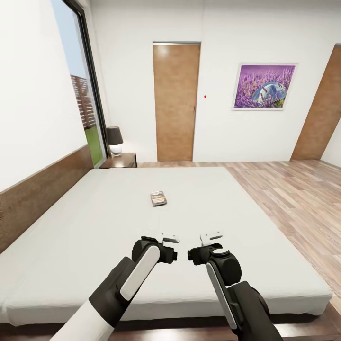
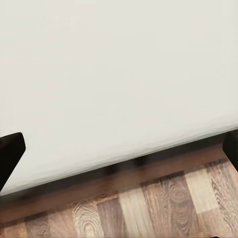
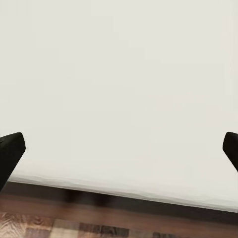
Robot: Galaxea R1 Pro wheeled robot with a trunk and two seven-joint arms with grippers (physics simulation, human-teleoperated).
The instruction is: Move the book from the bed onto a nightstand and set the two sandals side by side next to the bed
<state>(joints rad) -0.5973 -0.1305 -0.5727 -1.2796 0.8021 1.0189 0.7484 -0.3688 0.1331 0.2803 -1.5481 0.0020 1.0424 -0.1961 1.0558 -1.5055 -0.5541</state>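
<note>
The book (image 1: pixel 158 198), small and dark-covered, lies flat near the middle of the bed (image 1: pixel 85 227), a large off-white mattress with a dark headboard along the left wall. A dark nightstand (image 1: pixel 124 160) stands at the bed's far left corner. Both arms reach over the mattress's near edge, well short of the book. In the left wrist view, my left gripper (image 2: pixel 119 153) is open and empty over the mattress edge and the wood floor. My right gripper (image 3: pixel 119 153) is open too, with nothing between its fingers, above the same edge. The sandals are out of view.
A lamp (image 1: pixel 114 139) with a dark shade stands on the nightstand. A tall window (image 1: pixel 83 94) is at the far left. A wooden door (image 1: pixel 175 102) and a lavender picture (image 1: pixel 264 86) are on the far wall, and plank floor (image 1: pixel 289 189) stretches right of the bed.
</note>
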